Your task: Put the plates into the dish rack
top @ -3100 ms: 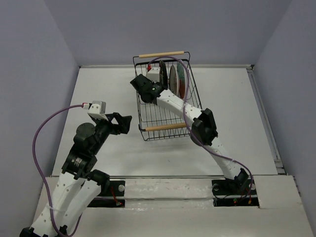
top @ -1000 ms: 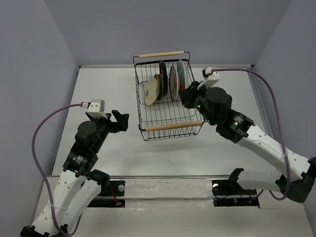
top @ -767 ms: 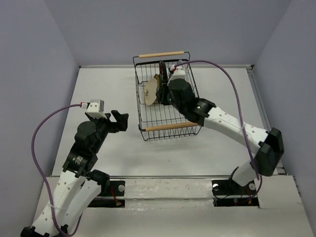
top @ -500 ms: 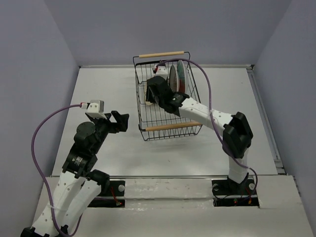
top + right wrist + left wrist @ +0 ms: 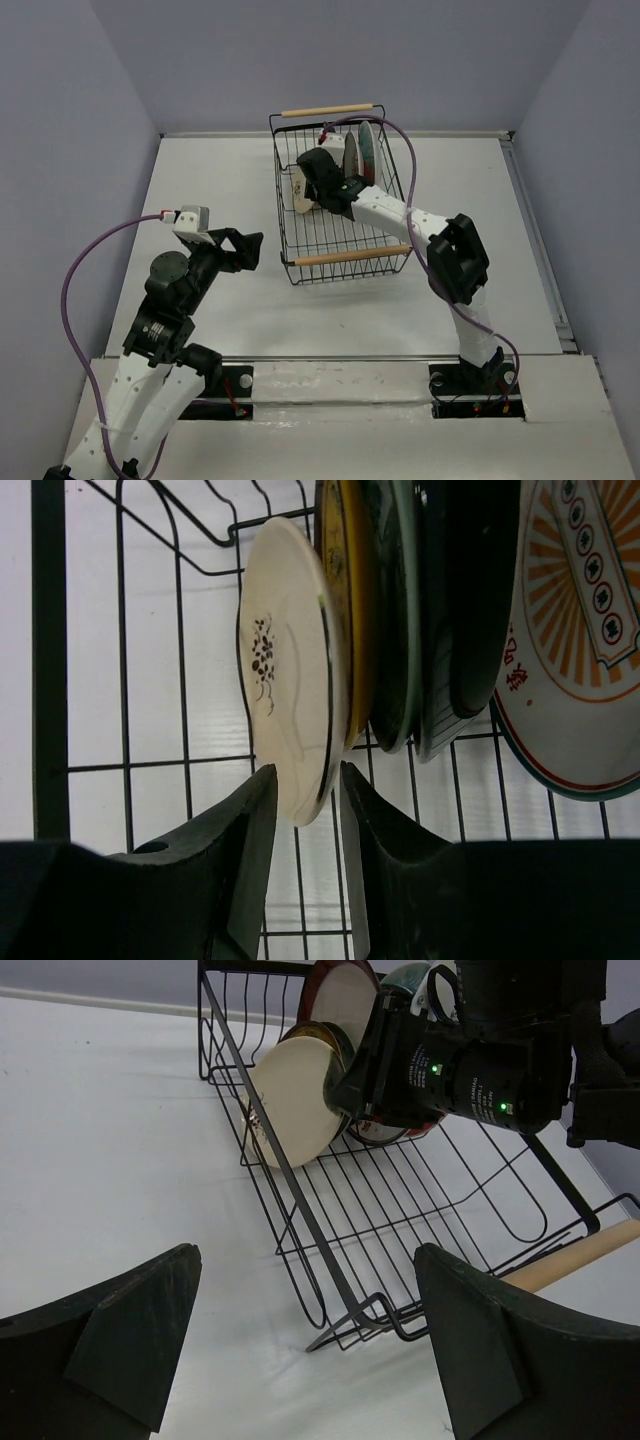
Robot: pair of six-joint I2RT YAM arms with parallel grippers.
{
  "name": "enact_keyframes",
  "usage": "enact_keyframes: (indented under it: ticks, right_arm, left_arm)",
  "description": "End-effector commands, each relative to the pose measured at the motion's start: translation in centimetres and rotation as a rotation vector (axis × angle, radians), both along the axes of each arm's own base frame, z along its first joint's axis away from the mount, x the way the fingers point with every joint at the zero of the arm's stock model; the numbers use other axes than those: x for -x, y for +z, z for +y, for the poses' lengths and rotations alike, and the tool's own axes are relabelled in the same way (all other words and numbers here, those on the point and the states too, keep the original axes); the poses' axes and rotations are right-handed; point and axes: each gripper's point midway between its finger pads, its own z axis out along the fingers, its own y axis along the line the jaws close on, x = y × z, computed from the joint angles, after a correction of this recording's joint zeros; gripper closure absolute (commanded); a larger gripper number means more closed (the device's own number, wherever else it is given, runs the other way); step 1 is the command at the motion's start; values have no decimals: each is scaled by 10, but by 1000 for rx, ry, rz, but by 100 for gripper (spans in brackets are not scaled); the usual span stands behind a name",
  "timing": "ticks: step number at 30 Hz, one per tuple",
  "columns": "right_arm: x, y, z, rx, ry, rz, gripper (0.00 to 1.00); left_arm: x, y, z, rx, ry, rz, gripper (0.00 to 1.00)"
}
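The dish rack (image 5: 330, 258) stands at the table's middle back, with several plates on edge inside it. The cream plate (image 5: 285, 680) with a dark mark leans at the left end of the row. Next to it stand a yellow-brown plate (image 5: 350, 600), a teal one (image 5: 395, 630), a dark one (image 5: 470, 600) and the white-orange sunburst plate (image 5: 580, 630). My right gripper (image 5: 308, 775) reaches into the rack (image 5: 120, 680), and its fingers are closing on the cream plate's lower rim from both sides. My left gripper (image 5: 250, 248) hangs open left of the rack (image 5: 290, 1175), holding nothing.
Two light wooden handles (image 5: 328, 109) top the rack's near and far ends. The right arm (image 5: 455, 255) stretches over the rack's near right corner. Purple cables (image 5: 75, 290) loop off both wrists. Grey walls close in the white table (image 5: 200, 170) on three sides.
The right arm swung from the right of the rack in over the plates and came down on the cream plate's rim. The left arm barely moved.
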Motion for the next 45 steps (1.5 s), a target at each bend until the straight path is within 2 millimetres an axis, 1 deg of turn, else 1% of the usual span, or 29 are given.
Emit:
enact_keyframes:
  ticks: [1, 3, 4, 5, 6, 7, 8, 10, 12, 16, 17, 19, 22, 23, 24, 25, 26, 27, 28, 33, 35, 37, 41, 44, 45]
  right_arm:
    - [-18, 19, -7, -29, -65, -41, 63]
    - [-18, 14, -5, -29, -56, -33, 63]
    - [-22, 15, -8, -30, -64, -33, 63]
    - [-22, 14, -7, -31, -62, -31, 63]
    - [-23, 10, -6, -25, -59, -27, 65]
    - [-24, 13, -4, -29, -53, -31, 66]
    - [-25, 12, -4, -25, -51, -32, 69]
    - [-26, 10, -2, -14, -40, -31, 72]
    - [-27, 14, -1, -10, -35, -37, 76]
    - [-27, 25, -7, 17, -40, -56, 82]
    - [-24, 26, -4, 25, -31, -60, 82]
    - [-26, 31, -7, 47, -34, -76, 82]
    - [-23, 39, 6, 62, 5, -99, 82]
    - [-25, 35, 10, 68, 21, -94, 82]
    - [-26, 34, 14, 70, 38, -94, 82]
    - [-28, 40, 19, 66, 63, -103, 82]
    - [-25, 39, 25, 71, 79, -104, 82]
    - [-27, 34, 27, 81, 84, -99, 81]
    - [-24, 35, 32, 81, 94, -104, 81]
    - [-26, 39, 39, 68, 117, -109, 78]
    - [-22, 37, 46, 63, 139, -106, 77]
    - [-23, 40, 48, 55, 140, -110, 76]
    - [-24, 40, 53, 46, 159, -111, 67]
    - [-24, 46, 61, 24, 188, -117, 64]
    - [-24, 44, 64, 22, 198, -113, 62]
  left_arm:
    - [-2, 17, -3, 11, -20, -64, 1]
    - [-2, 16, -4, 10, -23, -61, 1]
    - [-2, 16, -5, 10, -26, -61, 1]
    - [-2, 16, -5, 10, -26, -61, 1]
    - [-3, 15, -5, 11, -27, -59, 1]
    - [-3, 16, -5, 11, -27, -59, 1]
    - [-3, 15, -5, 10, -27, -56, 1]
    - [-4, 15, -6, 10, -30, -56, 1]
    - [-4, 15, -6, 9, -30, -56, 1]
    - [-5, 14, -8, 8, -38, -52, 1]
    - [-5, 14, -8, 8, -38, -52, 1]
    - [-5, 14, -8, 8, -40, -52, 1]
    - [-6, 14, -8, 7, -40, -51, 1]
    - [-6, 14, -8, 7, -38, -51, 1]
    - [-6, 13, -8, 8, -35, -49, 1]
    - [-6, 13, -7, 8, -35, -49, 1]
    - [-5, 13, -7, 7, -34, -49, 1]
    - [-5, 14, -7, 8, -34, -52, 1]
    - [-5, 14, -6, 9, -30, -52, 1]
    - [-4, 14, -6, 8, -32, -54, 1]
    - [-4, 15, -6, 9, -32, -55, 1]
    - [-4, 15, -6, 10, -30, -56, 1]
    - [-3, 16, -5, 10, -29, -59, 1]
    - [-3, 15, -5, 11, -27, -57, 1]
    - [-3, 15, -5, 10, -29, -58, 1]
